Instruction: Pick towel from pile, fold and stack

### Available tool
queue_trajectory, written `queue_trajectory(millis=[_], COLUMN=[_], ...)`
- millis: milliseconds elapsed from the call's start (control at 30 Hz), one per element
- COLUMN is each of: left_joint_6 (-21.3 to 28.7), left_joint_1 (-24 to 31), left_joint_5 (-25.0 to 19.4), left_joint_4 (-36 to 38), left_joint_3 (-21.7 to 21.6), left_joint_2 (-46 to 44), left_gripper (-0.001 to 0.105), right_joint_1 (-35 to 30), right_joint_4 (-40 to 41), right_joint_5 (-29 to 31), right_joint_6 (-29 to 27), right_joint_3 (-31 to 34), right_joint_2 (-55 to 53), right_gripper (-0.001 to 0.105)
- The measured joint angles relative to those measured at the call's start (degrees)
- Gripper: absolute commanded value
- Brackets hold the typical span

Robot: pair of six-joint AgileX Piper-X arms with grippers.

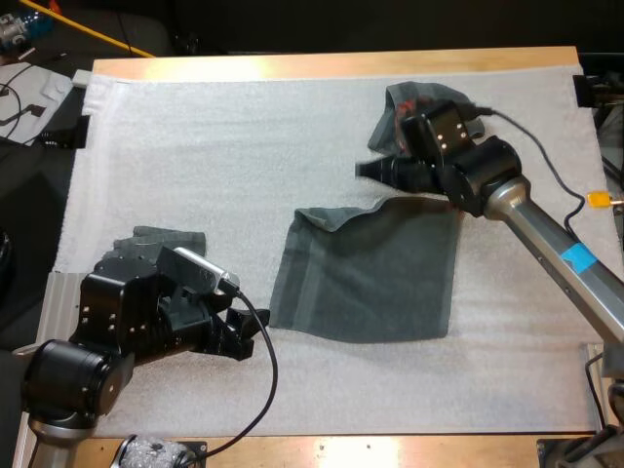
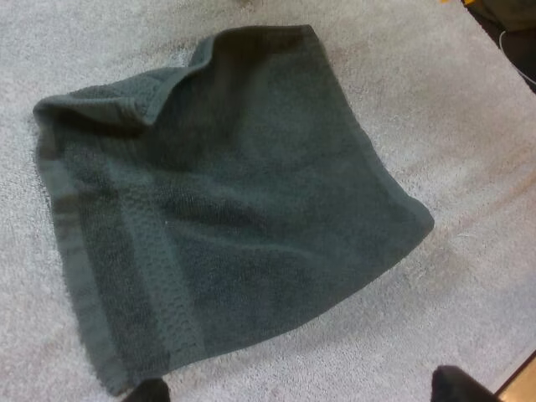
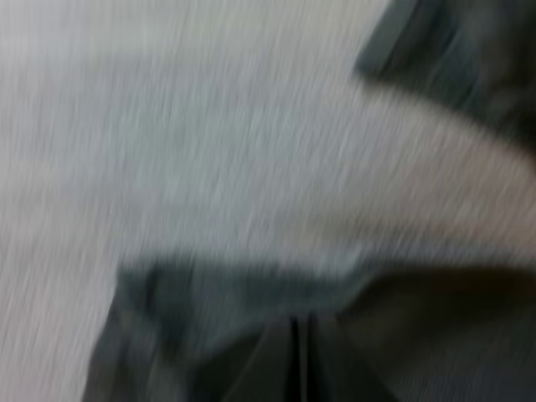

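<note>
A dark grey-green towel (image 1: pixel 370 278) lies spread out in the middle of the mat, its far left corner slightly curled (image 2: pixel 126 105). A crumpled towel (image 1: pixel 419 102) sits at the far right, behind my right arm. Just over the spread towel's far edge hovers my right gripper (image 1: pixel 369 171), pointing left; its fingers (image 3: pixel 297 360) look shut together with nothing between them. My left gripper (image 1: pixel 255 330) rests low by the towel's near left corner, its fingertips (image 2: pixel 149 390) wide apart and clear of the cloth. A folded stack (image 1: pixel 166 239) lies at the left, partly hidden by my left arm.
The white mat (image 1: pixel 244 146) covers most of the wooden table (image 1: pixel 331 64). Bare mat stretches across the far left and along the near edge below the towel.
</note>
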Motion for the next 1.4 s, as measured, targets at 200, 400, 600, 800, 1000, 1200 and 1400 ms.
queue_trajectory(millis=[200,400,600,800,1000,1200,1400], left_joint_6=[0.1,0.1,0.1,0.1,0.1,0.1,0.1], left_joint_1=[0.0,0.0,0.0,0.0,0.0,0.0,0.0], left_joint_5=[0.0,0.0,0.0,0.0,0.0,0.0,0.0], left_joint_4=[0.0,0.0,0.0,0.0,0.1,0.1,0.5], left_joint_3=[0.0,0.0,0.0,0.0,0.0,0.0,0.0], left_joint_2=[0.0,0.0,0.0,0.0,0.0,0.0,0.0], left_gripper=[0.06,0.06,0.06,0.06,0.06,0.06,0.06], right_joint_1=[2.4,6.5,7.9,7.9,7.8,7.8,7.8], right_joint_4=[8.1,7.4,4.8,2.2,-0.3,-3.8,-11.0], right_joint_5=[-10.4,-9.0,-9.7,-9.5,-7.0,-8.4,-6.3], right_joint_6=[-3.0,-3.8,-3.6,-2.2,-0.6,1.5,5.4], right_joint_3=[0.8,3.3,4.1,3.9,3.4,3.4,2.6], right_joint_2=[-0.1,0.6,5.4,10.6,13.6,15.5,17.5], right_gripper=[0.001,0.001,0.001,0.001,0.0,0.001,0.001])
